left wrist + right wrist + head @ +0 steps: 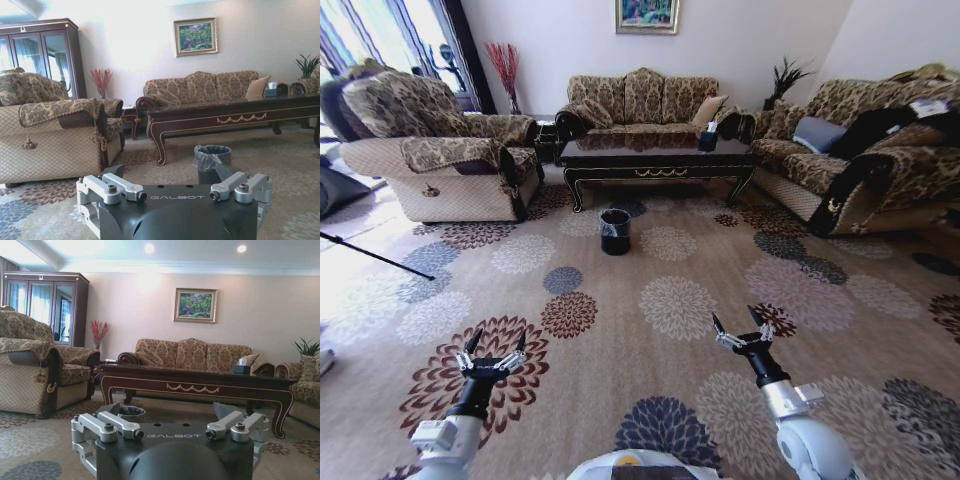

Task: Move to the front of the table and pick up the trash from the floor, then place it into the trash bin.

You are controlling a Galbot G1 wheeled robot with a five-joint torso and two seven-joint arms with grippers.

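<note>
Jaws spread open and holding nothing on both the left gripper [495, 345] and the right gripper [738, 325], raised low over the floor [650, 370], well short of the trash bin [614, 231]. Beyond the trash bin, against the far wall, a patterned sofa [642, 100]. In front of that sofa, nearer the trash bin, the table [655, 160], long, dark and glossy, gold scroll on its front, a tissue box [708, 139] on the surface toward its right end. Just before the table's front edge, the trash bin itself, upright on the carpet, greyish liner folded over the rim. No telling where the trash lies.
</note>
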